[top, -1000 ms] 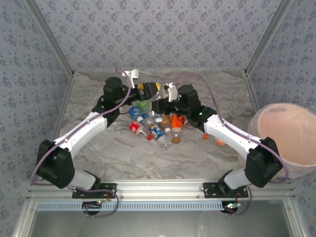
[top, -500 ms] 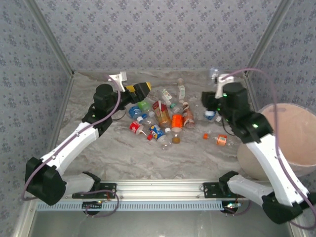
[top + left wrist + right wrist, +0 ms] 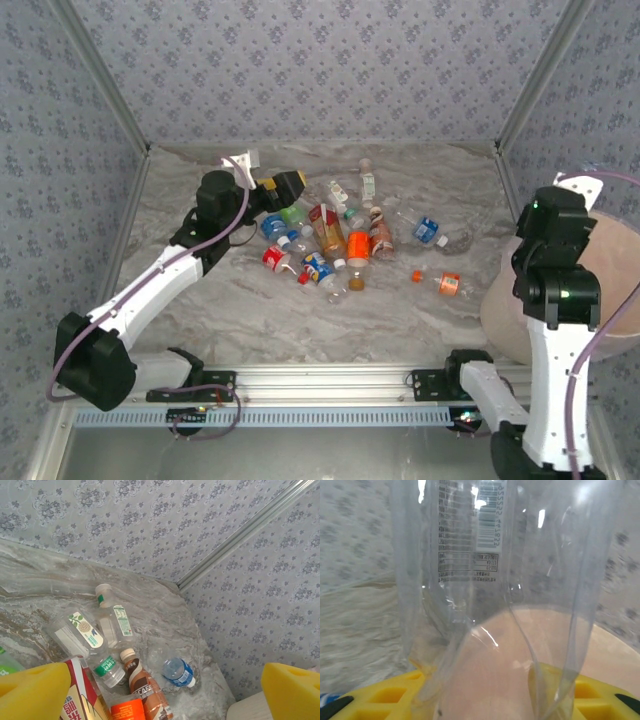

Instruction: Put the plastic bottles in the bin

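Observation:
The plastic bottles (image 3: 335, 240) lie in a loose pile at the middle back of the table. My left gripper (image 3: 288, 184) hovers at the pile's left edge. In the left wrist view it (image 3: 165, 692) stands open with wide-apart yellow pads (image 3: 30, 692), above a brown coffee bottle (image 3: 142, 690) and a blue-labelled bottle (image 3: 179, 672). My right arm (image 3: 555, 265) is raised over the pink bin (image 3: 612, 285) at the right. The right gripper (image 3: 485, 695) is shut on a clear bottle (image 3: 495, 580), with the bin (image 3: 615, 655) behind it.
A blue-labelled bottle (image 3: 427, 230) and a small orange one (image 3: 448, 284) lie apart from the pile, towards the bin. Patterned walls close in the table at the back and sides. A metal rail (image 3: 320, 385) runs along the near edge.
My right arm has swung from the pile up and to the right, over the bin, carrying the clear bottle. My left gripper has pulled back a little to the left and stays open.

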Available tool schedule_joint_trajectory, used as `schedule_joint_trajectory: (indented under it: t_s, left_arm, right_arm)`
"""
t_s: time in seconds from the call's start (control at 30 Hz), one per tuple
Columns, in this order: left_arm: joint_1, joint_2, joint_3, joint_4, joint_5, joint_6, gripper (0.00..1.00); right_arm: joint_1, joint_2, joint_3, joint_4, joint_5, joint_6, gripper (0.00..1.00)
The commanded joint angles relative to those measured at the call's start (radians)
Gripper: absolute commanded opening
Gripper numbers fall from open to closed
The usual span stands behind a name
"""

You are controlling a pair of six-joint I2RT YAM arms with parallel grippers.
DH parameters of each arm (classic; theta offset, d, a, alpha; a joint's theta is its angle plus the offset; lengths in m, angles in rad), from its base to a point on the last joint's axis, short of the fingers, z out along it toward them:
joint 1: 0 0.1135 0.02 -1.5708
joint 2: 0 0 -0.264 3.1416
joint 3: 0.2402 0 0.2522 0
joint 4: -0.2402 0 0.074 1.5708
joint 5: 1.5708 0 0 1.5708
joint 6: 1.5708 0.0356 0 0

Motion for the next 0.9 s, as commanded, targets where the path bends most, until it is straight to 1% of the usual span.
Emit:
schedule_joint_trajectory:
  t_s: [0.0, 0.07, 0.13, 0.23, 0.37, 0.43, 0.63, 0.87]
  left_arm:
    - [-0.004, -0.005, -0.008, -0.007, -0.016, 0.031, 0.98]
    - [-0.004, -0.004, -0.007, -0.013, -0.02, 0.033, 0.98]
    - [-0.004, -0.004, -0.004, -0.018, -0.023, 0.034, 0.98]
    - [-0.004, -0.004, 0.0, -0.032, -0.023, 0.036, 0.98]
    - [-0.005, -0.006, -0.006, -0.035, -0.03, 0.033, 0.98]
    - [-0.004, -0.004, -0.007, -0.035, -0.036, 0.031, 0.98]
    - [-0.004, 0.0, -0.005, -0.035, -0.049, 0.026, 0.98]
    - [-0.004, 0.012, 0.001, -0.042, -0.063, 0.026, 0.98]
  right_arm:
    - [-0.129, 0.0, -0.027, -0.006, -0.065, 0.01, 0.48]
    - [-0.21, 0.004, -0.066, 0.008, -0.092, 0.011, 0.48]
    - [-0.285, 0.012, -0.104, 0.015, -0.164, 0.02, 0.48]
    - [-0.342, 0.025, -0.139, 0.013, -0.28, 0.045, 0.48]
    - [-0.348, 0.029, -0.18, 0.044, -0.355, 0.063, 0.49]
    - [-0.348, 0.029, -0.229, 0.07, -0.386, 0.073, 0.49]
    - [-0.346, 0.062, -0.264, 0.158, -0.403, 0.107, 0.49]
    - [-0.345, 0.095, -0.29, 0.242, -0.469, 0.129, 0.5]
